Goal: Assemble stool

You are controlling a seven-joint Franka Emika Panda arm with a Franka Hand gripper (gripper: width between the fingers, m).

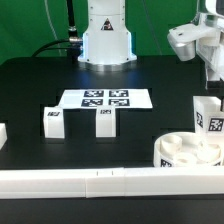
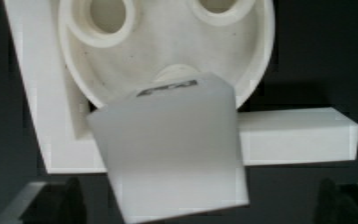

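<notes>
Leg (image 1: 211, 116) stands on seat (image 1: 185, 151) beneath the open tool (image 1: 212, 68).

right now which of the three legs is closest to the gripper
The leg at the exterior view's right, standing on the seat disc and right below the open gripper. The other two legs stand by the marker board.
</notes>
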